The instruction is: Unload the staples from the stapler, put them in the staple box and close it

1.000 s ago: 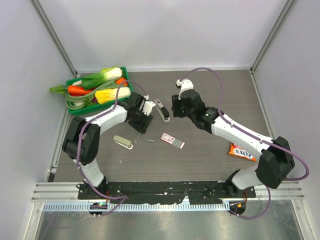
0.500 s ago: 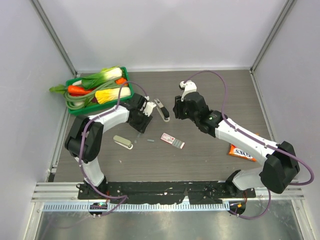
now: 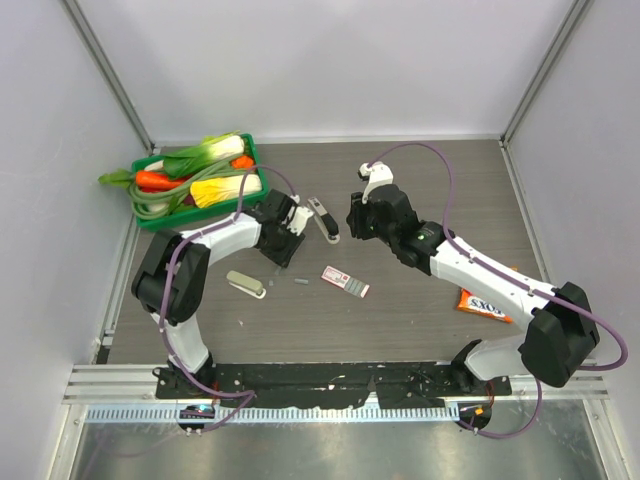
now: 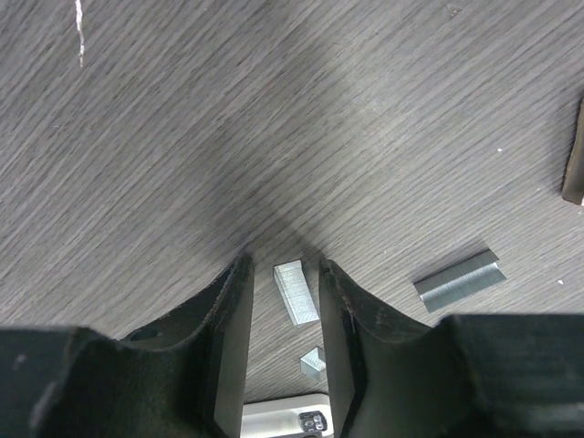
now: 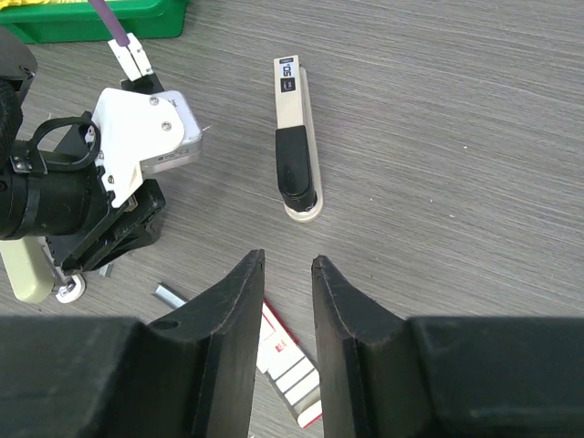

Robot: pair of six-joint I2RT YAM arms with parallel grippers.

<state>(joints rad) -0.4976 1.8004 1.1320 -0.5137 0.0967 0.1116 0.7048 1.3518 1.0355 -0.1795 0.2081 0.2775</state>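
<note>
The left tool is down and the right one raised near the middle of the dark wood-grain counter, facing each other across the stapler. The stapler lies flat on the counter, and its black rear end points toward the arm bases.

The left tool sits low, just left of the stapler. In its wrist view the fingers stand slightly apart, and a short staple strip lies on the counter between them. Bare counter shows between that strip and the left-hand finger, so nothing is squeezed. A longer staple strip lies loose to the right, apart from the fingers. 1 small staple piece sits nearer the wrist.

The right tool is just right of the stapler's black end. Its jaws are a narrow gap apart with nothing between them. From this wrist the stapler lies ahead of the fingertips without touching them.

In the top view the staples rest on the counter nearer the bases than the left tool. They lie between a beige stapler-like thing and a pink-and-white box. A green tray of vegetables stands at the far left. An orange packet lies under the right arm.
</note>
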